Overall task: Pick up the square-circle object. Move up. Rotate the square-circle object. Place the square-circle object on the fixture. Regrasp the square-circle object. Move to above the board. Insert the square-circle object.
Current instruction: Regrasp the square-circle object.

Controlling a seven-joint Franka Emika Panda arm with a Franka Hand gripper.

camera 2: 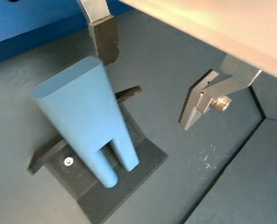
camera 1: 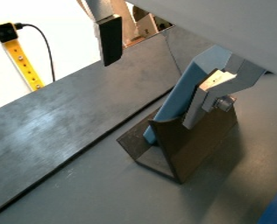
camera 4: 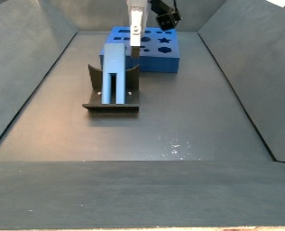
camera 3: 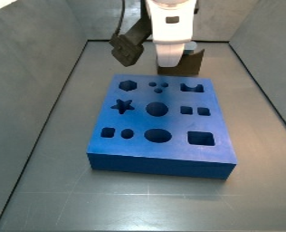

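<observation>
The square-circle object (camera 2: 88,118) looks like matt light blue-grey plastic, smooth, w/o shine. The fixture (camera 2: 88,179), in lower left of that frame, is dark matt material, probably plastic, w/ one small metal screw. The gripper (camera 2: 152,74) has flat silver metal fingers (camera 2: 203,96), brushed, w/ dark matt pads. The board (camera 3: 157,127) in frame centre is bright-blue plastic, smooth, slightly satin. The floor (camera 4: 170,126) is dark grey, matt, w/ some small scratches.

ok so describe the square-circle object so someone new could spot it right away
Find the big blue board; before it stands the dark fixture. The square-circle object leans upright in it, just below the gripper with open jaws: the only pale blue-grey bar.
</observation>
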